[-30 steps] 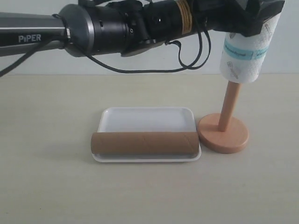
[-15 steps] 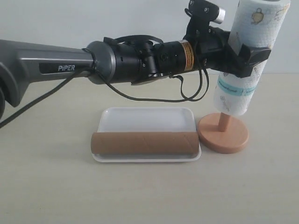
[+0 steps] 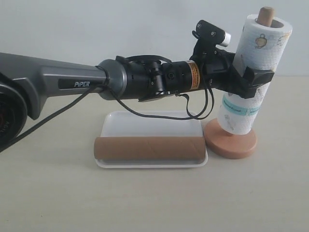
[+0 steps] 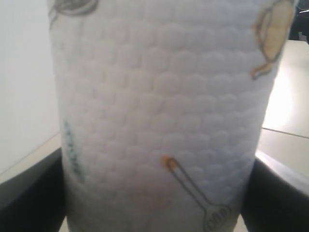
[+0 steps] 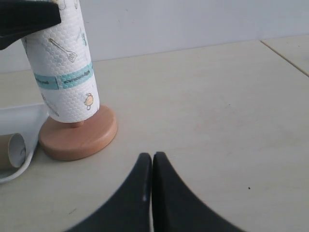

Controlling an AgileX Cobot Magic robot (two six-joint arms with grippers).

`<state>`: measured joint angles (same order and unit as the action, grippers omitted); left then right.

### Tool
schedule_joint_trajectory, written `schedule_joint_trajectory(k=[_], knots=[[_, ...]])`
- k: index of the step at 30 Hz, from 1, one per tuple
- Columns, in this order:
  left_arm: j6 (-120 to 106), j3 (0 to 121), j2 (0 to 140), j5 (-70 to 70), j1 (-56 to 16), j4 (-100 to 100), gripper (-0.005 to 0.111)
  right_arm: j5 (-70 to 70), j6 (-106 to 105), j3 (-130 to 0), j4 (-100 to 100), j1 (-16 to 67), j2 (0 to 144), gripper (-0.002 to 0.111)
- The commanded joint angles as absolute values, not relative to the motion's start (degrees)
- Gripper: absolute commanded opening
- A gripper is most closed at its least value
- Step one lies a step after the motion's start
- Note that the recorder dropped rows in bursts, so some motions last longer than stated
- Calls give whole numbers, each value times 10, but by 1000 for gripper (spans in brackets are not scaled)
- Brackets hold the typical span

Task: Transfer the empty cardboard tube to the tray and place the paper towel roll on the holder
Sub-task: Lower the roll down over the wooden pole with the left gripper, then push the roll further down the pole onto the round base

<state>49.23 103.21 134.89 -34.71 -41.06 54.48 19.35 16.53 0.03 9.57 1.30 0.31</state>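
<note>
left black pincer [image 3: 253,79] is clamping printed white paper towel roll [image 3: 263,46], slightly tilted | roll is sitting threaded on light wooden disc-based holder [image 3: 231,143], dowel tip poking out above | long brown cardboard tube [image 3: 149,148] is lying along front rim of shallow white tray [image 3: 149,124] on tabletop [image 3: 58,193]

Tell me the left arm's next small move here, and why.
Probably lower the paper towel roll the last bit. The left gripper grips it and the holder already pokes out above it, yet the right wrist view shows bare dowel between its bottom edge and the base. The empty cardboard tube already lies in the tray.
</note>
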Motion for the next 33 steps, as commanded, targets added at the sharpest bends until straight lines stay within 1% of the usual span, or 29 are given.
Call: schedule_joint_trajectory(k=[1,2,6,8,9,23,30,33], knots=[[504,1036,1345,-364,-413,538,12,190,164,0,96,11,0,0],[506,1036,1345,-364,-413,538,17,190,164,0,96,11,0,0],[507,1036,1345,-364,-413,538,51,190,164,0,96,11,0,0],[507,1036,1345,-364,-413,538,62,190,164,0,96,11,0,0],[507,1036,1345,-364,-413,538,66,190,164,0,96,11,0,0],[521,1036,1346,-313,-413,538,68,190,164,0,96,11,0,0],[527,1036,1346,-317,-413,541,80,190,164,0,96,11,0,0],[529,1036,1346,-317,-413,551,80,190,165,0,96,11,0,0]])
